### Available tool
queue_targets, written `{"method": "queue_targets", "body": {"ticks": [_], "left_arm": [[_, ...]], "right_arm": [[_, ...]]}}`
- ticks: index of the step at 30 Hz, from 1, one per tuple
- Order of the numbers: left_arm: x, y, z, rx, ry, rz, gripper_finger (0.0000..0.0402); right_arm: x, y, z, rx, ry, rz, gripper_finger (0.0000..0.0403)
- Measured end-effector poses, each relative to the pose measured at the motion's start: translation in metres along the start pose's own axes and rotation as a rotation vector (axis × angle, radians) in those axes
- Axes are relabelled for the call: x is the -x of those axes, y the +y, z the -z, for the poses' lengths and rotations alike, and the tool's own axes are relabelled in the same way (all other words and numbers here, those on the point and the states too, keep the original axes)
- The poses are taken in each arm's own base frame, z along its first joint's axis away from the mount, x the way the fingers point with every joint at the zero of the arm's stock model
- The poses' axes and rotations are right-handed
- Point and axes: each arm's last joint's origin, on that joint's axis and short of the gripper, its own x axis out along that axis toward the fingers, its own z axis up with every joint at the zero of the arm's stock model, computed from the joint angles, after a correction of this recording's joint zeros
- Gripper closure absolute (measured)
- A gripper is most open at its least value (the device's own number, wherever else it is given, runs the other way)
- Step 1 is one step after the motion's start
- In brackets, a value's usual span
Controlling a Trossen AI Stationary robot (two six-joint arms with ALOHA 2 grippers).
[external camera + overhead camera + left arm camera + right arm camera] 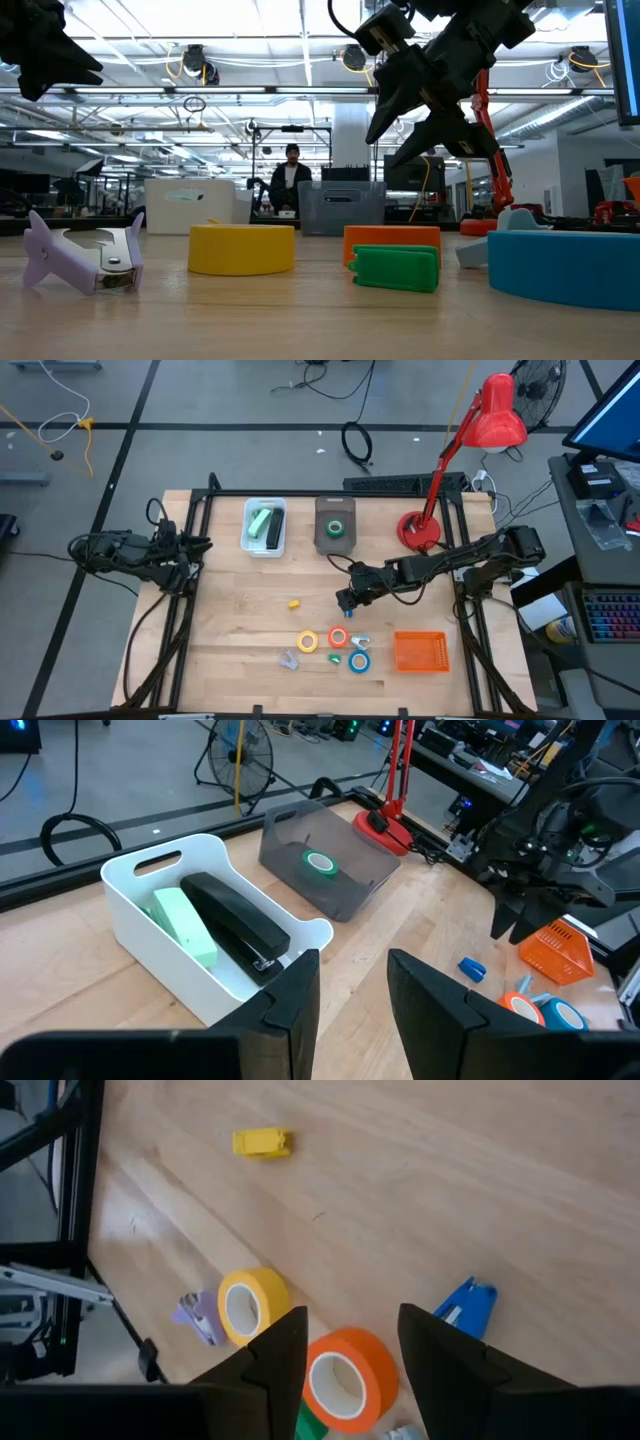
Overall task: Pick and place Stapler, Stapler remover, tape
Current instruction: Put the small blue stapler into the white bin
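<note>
My right gripper (345,603) hangs open above the table's middle, touching nothing. In its wrist view (350,1320) the orange-red tape roll (340,1376) lies on the table below its fingers. The yellow roll (307,642), the blue roll (359,661) and a lilac stapler remover (289,659) lie near the front. A blue stapler remover (466,1302) lies beside the orange-red roll. The green roll (320,863) lies flat in the grey bin (335,540). A black stapler (235,915) and a green stapler (185,923) lie in the white bin (250,545). My left gripper (205,544) waits open at the left edge.
An orange basket (420,651) stands at the front right. A red desk lamp (420,530) stands at the back right. A small yellow piece (293,603) lies mid-table and a small green piece (395,268) lies among the rolls. Bare wood lies on the left half.
</note>
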Motion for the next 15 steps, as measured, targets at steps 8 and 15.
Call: {"method": "queue_targets", "body": {"ticks": [8,15], "left_arm": [[0.0,0.0,0.0,0.0,0.0,0.001,0.0279],[0.0,0.0,0.0,-0.002,0.0,0.0,0.0279]], "right_arm": [[0.0,0.0003,-0.001,-0.005,-0.009,-0.005,0.0249],[0.0,0.0008,-0.0015,-0.018,-0.018,-0.009,0.0249]]}}
